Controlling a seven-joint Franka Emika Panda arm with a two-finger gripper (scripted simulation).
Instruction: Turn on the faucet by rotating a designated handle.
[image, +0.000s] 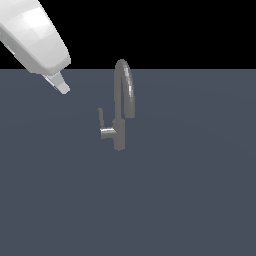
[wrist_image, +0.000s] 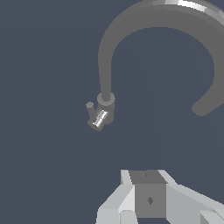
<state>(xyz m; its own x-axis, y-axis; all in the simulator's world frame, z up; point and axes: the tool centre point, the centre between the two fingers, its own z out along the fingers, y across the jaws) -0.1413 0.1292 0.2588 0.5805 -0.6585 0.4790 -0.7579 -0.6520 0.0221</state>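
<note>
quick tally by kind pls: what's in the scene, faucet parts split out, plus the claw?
Faucet: 1
Gooseneck spout: 1
Handle: 1
Claw: 1
Dark flat surface: 1
Total: 5 entries; spout and handle belong to the one faucet, so 3 separate things. The claw is clear of the handle and holds nothing; whether it is open cannot be told.

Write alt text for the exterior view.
A small grey faucet with an arched spout stands on a dark flat surface, its thin handle pointing up on the exterior view's left. A white robot arm's pincer hangs apart from it, upper left.
</note>
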